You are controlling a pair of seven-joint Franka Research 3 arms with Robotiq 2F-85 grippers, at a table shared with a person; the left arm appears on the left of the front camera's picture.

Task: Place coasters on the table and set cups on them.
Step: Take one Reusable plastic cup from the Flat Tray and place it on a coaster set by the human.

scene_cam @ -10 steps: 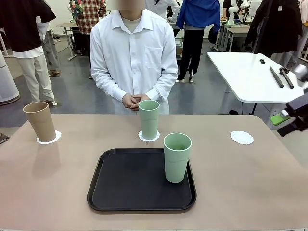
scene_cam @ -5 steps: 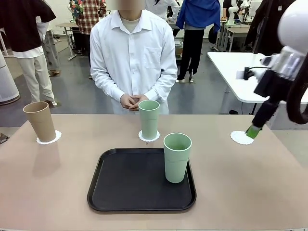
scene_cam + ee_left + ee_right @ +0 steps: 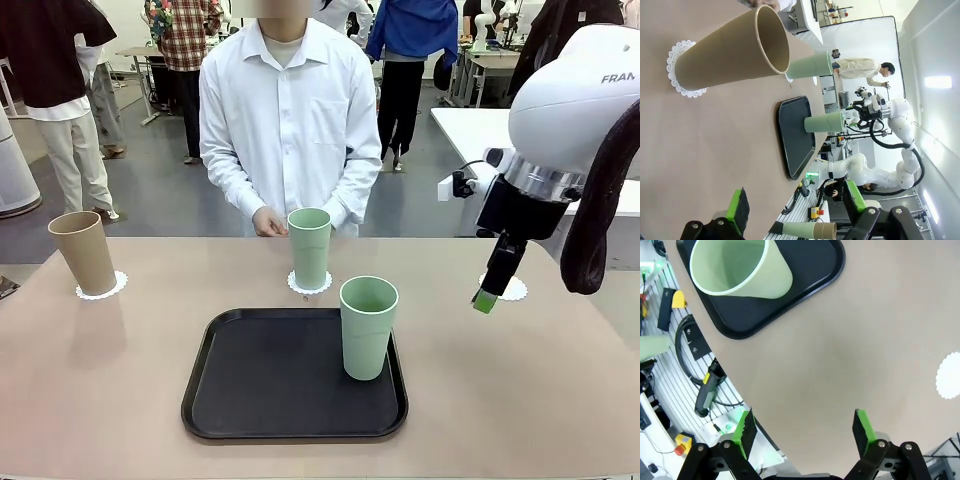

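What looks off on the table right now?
Nothing spilled, tipped or damaged. Only oddity: one mint cup stands on the black tray, while the right-hand coaster lies bare.

So the tray (image 3: pixel 260 390) sits mid-table (image 3: pixel 100 380), toward the near edge, with one cup (image 3: pixel 368 325) standing in its right-hand part. Just behind the tray there's a second cup (image 3: pixel 309 245) on a coaster (image 3: pixel 322 287), and the person (image 3: pixel 290 120) stands right behind that at the far side. Way off left, a third cup (image 3: pixel 84 252) sits on its own coaster (image 3: pixel 110 288). The last coaster (image 3: pixel 515 290) lies bare over on the right.
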